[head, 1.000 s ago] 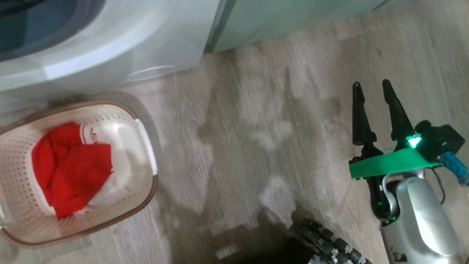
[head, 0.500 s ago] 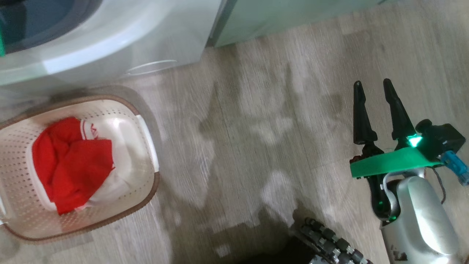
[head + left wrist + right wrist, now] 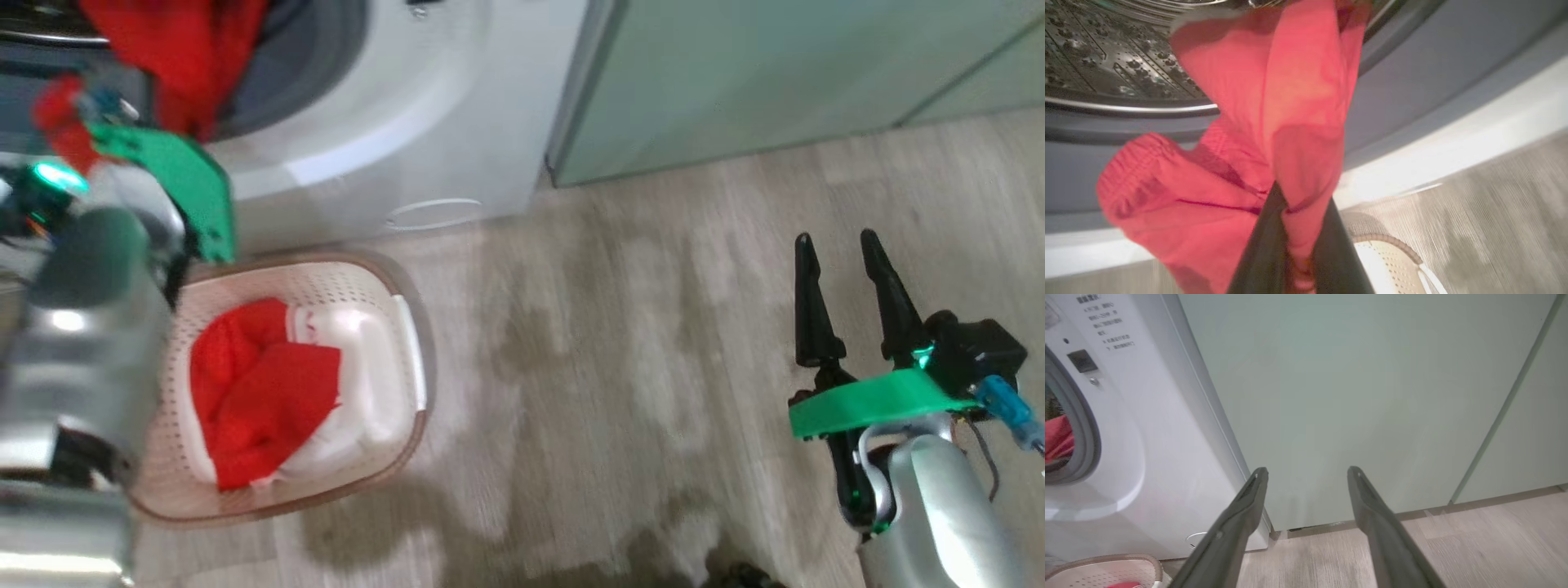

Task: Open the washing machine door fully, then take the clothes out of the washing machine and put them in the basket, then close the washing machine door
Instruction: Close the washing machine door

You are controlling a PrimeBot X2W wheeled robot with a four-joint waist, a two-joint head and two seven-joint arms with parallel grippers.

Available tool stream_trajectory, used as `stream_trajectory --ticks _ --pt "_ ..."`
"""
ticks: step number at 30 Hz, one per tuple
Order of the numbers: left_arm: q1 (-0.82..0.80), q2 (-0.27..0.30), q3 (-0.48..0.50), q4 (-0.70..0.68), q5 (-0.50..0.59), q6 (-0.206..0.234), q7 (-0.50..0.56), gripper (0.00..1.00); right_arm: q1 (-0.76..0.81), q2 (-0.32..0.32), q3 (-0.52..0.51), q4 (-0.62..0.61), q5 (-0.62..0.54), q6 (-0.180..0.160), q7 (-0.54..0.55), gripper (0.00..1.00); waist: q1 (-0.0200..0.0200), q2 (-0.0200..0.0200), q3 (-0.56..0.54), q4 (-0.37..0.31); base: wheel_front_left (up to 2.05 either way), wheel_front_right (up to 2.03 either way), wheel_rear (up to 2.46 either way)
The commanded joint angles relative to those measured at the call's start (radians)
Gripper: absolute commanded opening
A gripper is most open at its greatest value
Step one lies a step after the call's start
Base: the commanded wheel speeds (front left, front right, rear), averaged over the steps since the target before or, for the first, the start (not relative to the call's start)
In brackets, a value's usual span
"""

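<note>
The washing machine (image 3: pixel 392 122) now shows more of its front than a moment ago. That is the robot's head lifting, not anything shifting on the floor (image 3: pixel 612 367). To the machine's right stands a pale green cabinet (image 3: pixel 735 73). Just in front of the machine's foot sits the basket (image 3: pixel 326 261), where it was, with one red-and-white garment (image 3: pixel 261 400) lying in it as before. What is new is at the machine's mouth. A second red piece (image 3: pixel 1274 122) hangs out over the grey seal, in front of the steel drum (image 3: pixel 1106 53). The left hand (image 3: pixel 1290 212), spread a second ago, is now pressed together on a fold of it. The right hand (image 3: pixel 837 237) waits well to the machine's right, over bare floor, fingers spread and holding nothing. I take the unloading to be partway done: this piece wants carrying down to the basket, and the door is not yet closed.
</note>
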Motion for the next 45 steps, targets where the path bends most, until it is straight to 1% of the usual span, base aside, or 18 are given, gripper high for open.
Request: stream_trajectory --ticks 1,6,12,17,20,24,27,28,31,37,38,42,45 --pt "0.016 0.029 0.006 -0.013 -0.005 -0.005 -0.016 0.0 0.016 -0.01 0.018 -0.023 -0.008 0.006 -0.006 1.0 -0.0001 0.0 -0.053 0.052 0.0 0.0 0.0" --pt "0.134 -0.018 -0.01 -0.004 -0.032 -0.029 -0.056 0.0 0.039 -0.018 0.017 -0.018 -0.011 0.006 -0.006 1.0 -0.0001 0.0 -0.102 0.087 0.0 0.0 0.0" --pt "0.29 -0.063 -0.034 0.004 -0.06 -0.037 -0.097 0.0 0.06 -0.028 0.022 -0.014 -0.009 0.006 -0.006 1.0 -0.0001 0.0 -0.13 0.107 0.0 0.0 0.0" --pt "0.4 -0.103 -0.069 0.008 -0.103 -0.039 -0.071 0.0 0.059 -0.033 0.026 -0.019 -0.007 0.006 -0.006 1.0 -0.0001 0.0 -0.113 0.108 0.0 0.0 0.0" --pt "0.434 -0.112 -0.093 -0.006 -0.143 -0.039 -0.04 0.0 0.047 -0.039 0.03 -0.024 -0.006 0.006 -0.006 1.0 -0.0001 0.0 -0.084 0.103 0.0 0.0 0.0" --pt "0.441 -0.094 -0.116 -0.02 -0.202 -0.039 0.012 0.0 0.025 -0.045 0.034 -0.032 -0.005 0.006 -0.006 1.0 -0.0001 0.0 -0.032 0.086 0.0 0.0 0.0" --pt "0.425 -0.07 -0.123 -0.028 -0.244 -0.039 0.036 0.0 0.007 -0.046 0.036 -0.037 -0.006 0.006 -0.006 1.0 -0.0001 0.0 0.017 0.068 0.0 0.0 0.0" --pt "0.425 -0.07 -0.123 -0.028 -0.244 -0.039 0.036 0.0 0.007 -0.046 0.036 -0.037 -0.006 0.006 -0.006 1.0 -0.0001 0.0 0.017 0.068 0.0 0.0 0.0" --pt "0.392 -0.036 -0.12 -0.023 -0.274 -0.039 0.042 0.0 -0.016 -0.045 0.035 -0.044 -0.005 0.006 -0.006 1.0 -0.0001 0.0 0.072 0.047 0.0 0.0 0.0" --pt "0.306 0.004 -0.099 0.005 -0.312 -0.038 0.032 0.0 -0.061 -0.04 0.032 -0.061 -0.004 0.006 -0.006 1.0 -0.0001 0.0 0.193 0.014 0.0 0.0 0.0" --pt "0.293 0.008 -0.093 0.01 -0.317 -0.032 0.025 0.0 -0.068 -0.039 0.031 -0.064 -0.004 0.006 -0.006 1.0 -0.0001 0.0 0.212 0.012 0.0 0.0 0.0" --pt "0.253 0.015 -0.073 0.025 -0.341 -0.026 0.017 0.0 -0.096 -0.036 0.028 -0.076 -0.005 0.006 -0.006 1.0 -0.0001 0.0 0.278 0.001 0.0 0.0 0.0" --pt "0.231 0.022 -0.06 0.03 -0.355 -0.023 -0.019 0.0 -0.118 -0.037 0.031 -0.082 -0.006 0.006 -0.006 1.0 -0.0001 0.0 0.316 -0.006 0.0 0.0 0.0"
